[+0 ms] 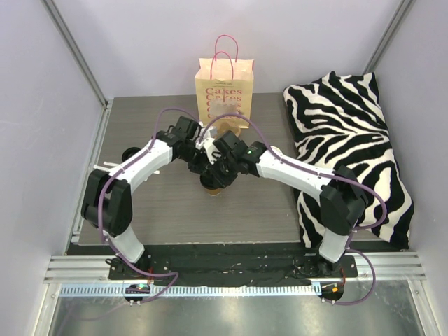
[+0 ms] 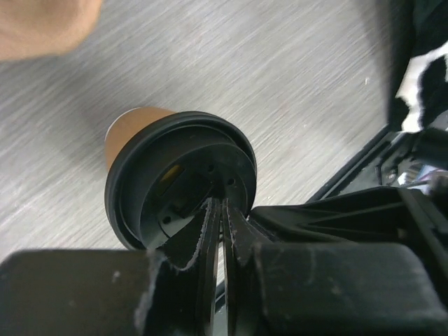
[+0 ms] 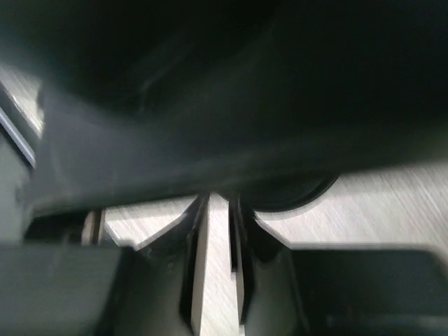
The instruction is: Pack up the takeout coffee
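1. Markings: the paper bag point(image 1: 224, 87) carries "Cakes" in red, with repeats of the word below it partly washed out. It has pink cord handles. No writing can be read on the coffee cup point(image 2: 140, 133).
2. Task item: the cup, brown with a black lid point(image 2: 178, 182), stands on the table point(image 1: 161, 203) in front of the bag and apart from it, under both wrists.
3. Left gripper point(image 2: 220, 206): clenched almost closed, tips over the near edge of the lid. I cannot tell whether they touch it.
4. Right gripper point(image 3: 220, 203): the fingers stand slightly apart, with bare table showing between them and nothing grasped. This view is blurred and largely blocked by a dark mass.
5. View differences: only the overhead view shows the bag. Only the left wrist view shows the lid clearly.
6. Surroundings: grey wood-grain table, pale walls point(image 1: 140, 49), and a metal rail point(image 1: 231, 269) at the arm bases.
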`<action>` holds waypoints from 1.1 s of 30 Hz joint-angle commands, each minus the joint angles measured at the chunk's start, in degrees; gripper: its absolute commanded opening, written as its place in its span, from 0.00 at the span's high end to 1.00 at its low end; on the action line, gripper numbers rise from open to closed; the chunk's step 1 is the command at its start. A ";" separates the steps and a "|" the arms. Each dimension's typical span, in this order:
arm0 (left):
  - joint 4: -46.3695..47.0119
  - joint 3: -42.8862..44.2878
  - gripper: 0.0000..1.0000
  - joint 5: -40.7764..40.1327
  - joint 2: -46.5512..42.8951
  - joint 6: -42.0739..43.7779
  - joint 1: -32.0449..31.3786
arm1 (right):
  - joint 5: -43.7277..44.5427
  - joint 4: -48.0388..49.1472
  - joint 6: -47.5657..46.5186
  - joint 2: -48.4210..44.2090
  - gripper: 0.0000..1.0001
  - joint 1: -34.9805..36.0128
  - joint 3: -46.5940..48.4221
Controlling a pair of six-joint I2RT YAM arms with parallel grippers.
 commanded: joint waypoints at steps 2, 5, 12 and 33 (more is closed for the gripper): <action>-1.44 -0.78 0.89 -3.40 2.70 1.76 0.53 | 2.89 3.92 -0.88 1.45 0.76 0.40 -4.25; -1.71 -0.87 0.90 -3.14 2.79 1.84 0.70 | 2.28 3.48 -0.62 0.23 0.77 0.40 -3.82; -1.36 -1.05 0.90 -2.70 2.35 1.76 0.70 | -1.06 0.67 1.05 -3.29 0.78 -0.04 2.77; -1.53 -0.70 0.90 -2.34 3.14 1.67 0.62 | -0.45 9.19 3.08 -1.45 0.83 -2.06 -6.27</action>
